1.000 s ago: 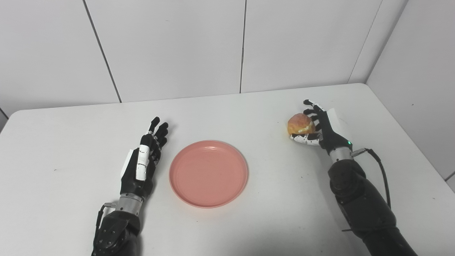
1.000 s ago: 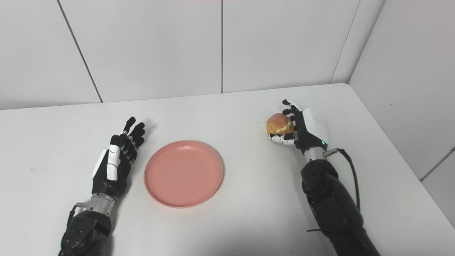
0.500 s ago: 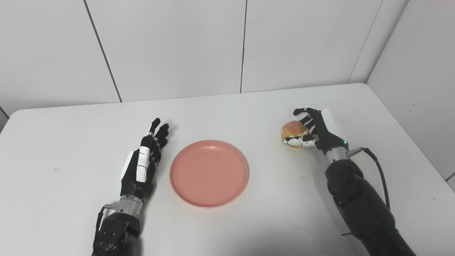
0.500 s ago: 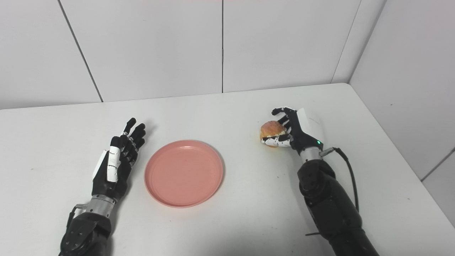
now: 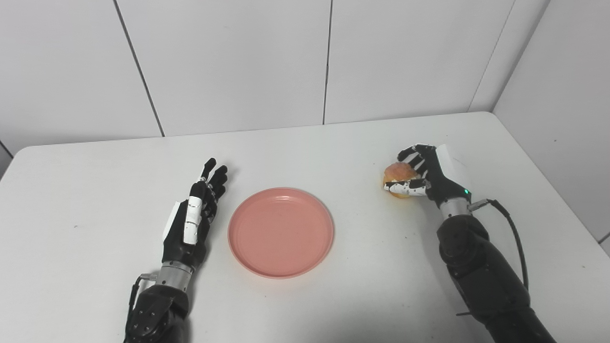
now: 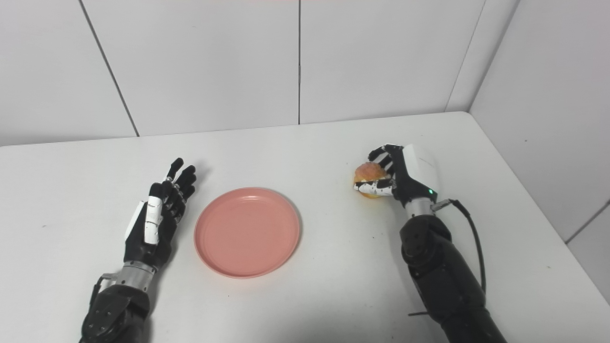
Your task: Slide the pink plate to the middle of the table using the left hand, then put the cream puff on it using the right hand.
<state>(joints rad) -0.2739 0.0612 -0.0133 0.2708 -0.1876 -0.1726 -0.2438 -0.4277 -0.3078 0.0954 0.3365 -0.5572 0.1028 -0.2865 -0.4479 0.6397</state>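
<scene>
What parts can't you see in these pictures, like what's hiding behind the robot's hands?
- The right side of the cream puff: both views, covered by the right hand and its fingers.
- Whether the puff rests on the table or is lifted: its underside is hidden.
- The left hand's palm: turned away.
- Both arms above the elbows: cut off by the bottom edge.

table (image 5: 95, 267): white | on it: pink plate (image 5: 280, 232)

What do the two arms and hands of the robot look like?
Both arms are black with a silver ring at the wrist. The left hand and right hand are black with white panels. A black cable runs along the right arm, near a small green light.
</scene>
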